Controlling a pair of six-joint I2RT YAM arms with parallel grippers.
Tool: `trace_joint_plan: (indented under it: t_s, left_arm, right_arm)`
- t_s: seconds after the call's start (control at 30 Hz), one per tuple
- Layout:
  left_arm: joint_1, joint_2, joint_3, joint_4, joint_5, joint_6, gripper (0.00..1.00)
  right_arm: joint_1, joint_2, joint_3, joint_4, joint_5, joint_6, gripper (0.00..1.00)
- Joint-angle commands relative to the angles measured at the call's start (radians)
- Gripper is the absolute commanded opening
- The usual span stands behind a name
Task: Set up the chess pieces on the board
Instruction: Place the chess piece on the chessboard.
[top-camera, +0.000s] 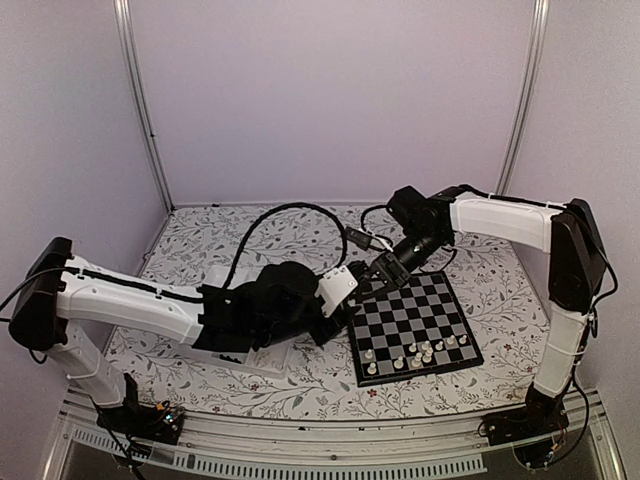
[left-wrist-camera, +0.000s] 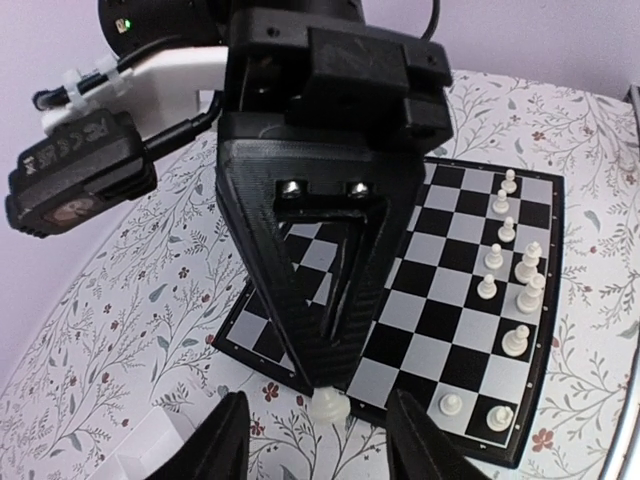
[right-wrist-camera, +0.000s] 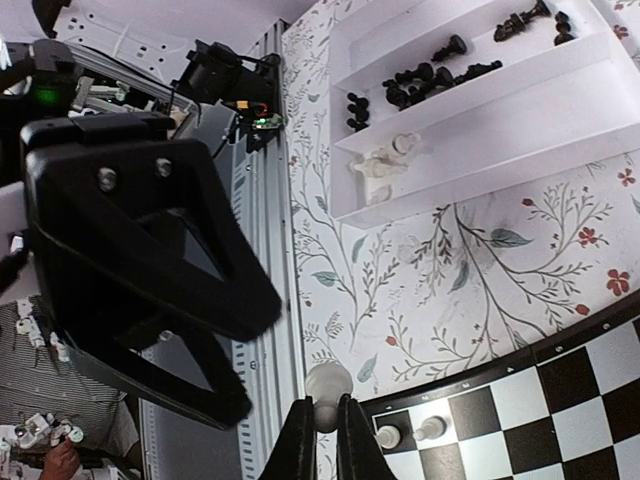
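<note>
A white chess piece (right-wrist-camera: 328, 384) is pinched between the fingers of my right gripper (right-wrist-camera: 325, 440), which is shut on it just off the corner of the board (right-wrist-camera: 540, 410). In the left wrist view the same white piece (left-wrist-camera: 328, 405) hangs under the right gripper's tips, between the spread fingers (left-wrist-camera: 226, 440) of my left gripper (left-wrist-camera: 322, 440), which is open and not touching it. Several white pieces (left-wrist-camera: 520, 270) stand along one edge of the board (left-wrist-camera: 440, 290). From above, both grippers meet at the board's far-left corner (top-camera: 362, 285).
A white tray (right-wrist-camera: 470, 150) holding black pieces (right-wrist-camera: 420, 80) and white pieces (right-wrist-camera: 385, 160) lies on the flowered cloth beside the board, partly under my left arm (top-camera: 250, 310). The table's metal front rail (right-wrist-camera: 265, 300) runs close by.
</note>
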Motion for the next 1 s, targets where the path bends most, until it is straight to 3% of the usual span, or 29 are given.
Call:
trace_joint_plan:
  t_s: [0.0, 0.2, 0.53, 0.97]
  left_arm:
    - [-0.016, -0.133, -0.022, -0.09, -0.008, -0.053, 0.52]
    - [0.024, -0.276, -0.102, -0.153, -0.076, -0.114, 0.56]
    - [0.277, -0.256, -0.093, -0.28, -0.045, -0.452, 0.57]
    - [0.324, -0.263, -0.103, -0.274, -0.006, -0.484, 0.57]
  right_arm:
    - [0.006, -0.074, -0.041, 0.045, 0.221, -0.03, 0.05]
    - [0.011, -0.161, -0.158, 0.097, 0.454, -0.087, 0.06]
    - [0.125, -0.238, -0.311, 0.157, 0.71, -0.161, 0.07]
    - [0.205, -0.212, -0.402, 0.19, 0.866, -0.19, 0.07]
